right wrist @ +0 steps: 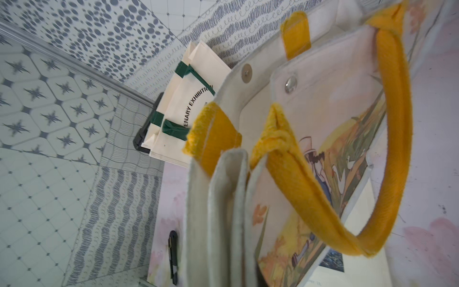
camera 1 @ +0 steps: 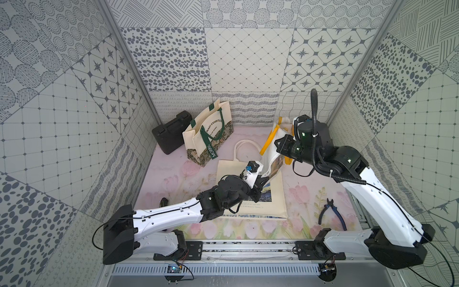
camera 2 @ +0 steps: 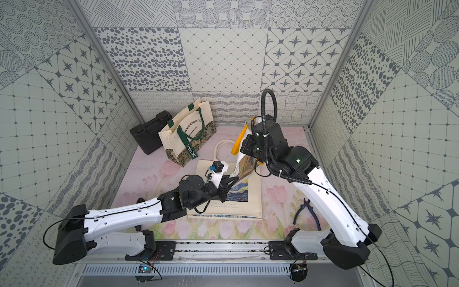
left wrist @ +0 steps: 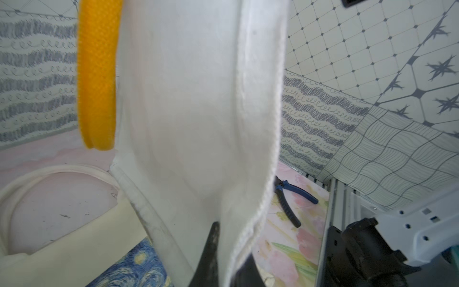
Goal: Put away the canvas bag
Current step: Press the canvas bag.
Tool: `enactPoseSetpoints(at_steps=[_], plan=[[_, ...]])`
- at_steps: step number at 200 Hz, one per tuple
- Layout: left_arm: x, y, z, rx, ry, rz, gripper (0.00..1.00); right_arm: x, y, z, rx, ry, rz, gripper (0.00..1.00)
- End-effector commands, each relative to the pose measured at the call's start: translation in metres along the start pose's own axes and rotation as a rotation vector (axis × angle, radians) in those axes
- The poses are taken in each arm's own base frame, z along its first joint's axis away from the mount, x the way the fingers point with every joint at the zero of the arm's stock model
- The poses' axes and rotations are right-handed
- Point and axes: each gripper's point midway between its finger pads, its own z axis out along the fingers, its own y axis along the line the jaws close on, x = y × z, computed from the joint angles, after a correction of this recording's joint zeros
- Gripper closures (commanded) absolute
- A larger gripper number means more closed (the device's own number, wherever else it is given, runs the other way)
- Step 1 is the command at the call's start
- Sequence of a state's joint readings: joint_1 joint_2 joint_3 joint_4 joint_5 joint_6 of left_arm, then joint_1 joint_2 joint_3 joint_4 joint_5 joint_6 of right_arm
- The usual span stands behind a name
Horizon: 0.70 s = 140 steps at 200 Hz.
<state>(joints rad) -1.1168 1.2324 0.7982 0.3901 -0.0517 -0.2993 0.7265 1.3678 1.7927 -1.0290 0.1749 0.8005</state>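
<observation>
The right pincer (camera 1: 278, 145) is clamping the bunched top rim of the canvas bag (camera 1: 271, 161), holding it off the worktop (camera 1: 310, 193) toward the far edge, right of the middle. The bag's yellow handles (right wrist: 387, 124) are dangling loose. The left pincer (left wrist: 228, 261) is closing on the bag's lower hem, its dark fingers (left wrist: 211, 248) pinching the white fabric from both sides. The bag is hanging slack between the two pincers, above a flat cream tote (camera 1: 277, 198) that is lying at the middle of the worktop. A green-handled bag (camera 1: 198, 134) is standing by the far left corner, beside a black case (camera 1: 171, 134). Blue-handled pliers (camera 1: 332, 211) are lying near the right edge.
</observation>
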Motion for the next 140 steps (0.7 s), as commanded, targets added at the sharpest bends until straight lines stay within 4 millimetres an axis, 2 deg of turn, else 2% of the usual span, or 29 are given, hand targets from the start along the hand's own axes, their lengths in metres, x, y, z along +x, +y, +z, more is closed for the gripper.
enactPoseSetpoints(at_steps=[1, 30, 64, 85, 107, 140], plan=[[-0.022, -0.037, 0.0, 0.334, 0.024, -0.379, 1.0, 0.032, -0.001, 0.029, 0.074, 0.189, -0.177, 1.0], [-0.029, -0.009, 0.003, 0.345, 0.06, -0.543, 1.0, 0.048, -0.009, 0.079, 0.152, 0.262, -0.21, 1.0], [-0.045, 0.033, 0.001, 0.424, 0.013, -0.751, 1.0, 0.046, -0.006, 0.122, 0.166, 0.252, -0.192, 1.0], [-0.055, 0.054, 0.001, 0.448, -0.006, -0.797, 1.0, 0.046, -0.008, 0.152, 0.187, 0.278, -0.183, 1.0], [-0.058, 0.066, 0.003, 0.446, 0.005, -0.817, 1.0, 0.045, -0.006, 0.183, 0.182, 0.289, -0.168, 1.0], [-0.07, 0.076, 0.003, 0.465, -0.028, -0.875, 1.0, 0.033, 0.002, 0.221, 0.2, 0.279, -0.201, 1.0]])
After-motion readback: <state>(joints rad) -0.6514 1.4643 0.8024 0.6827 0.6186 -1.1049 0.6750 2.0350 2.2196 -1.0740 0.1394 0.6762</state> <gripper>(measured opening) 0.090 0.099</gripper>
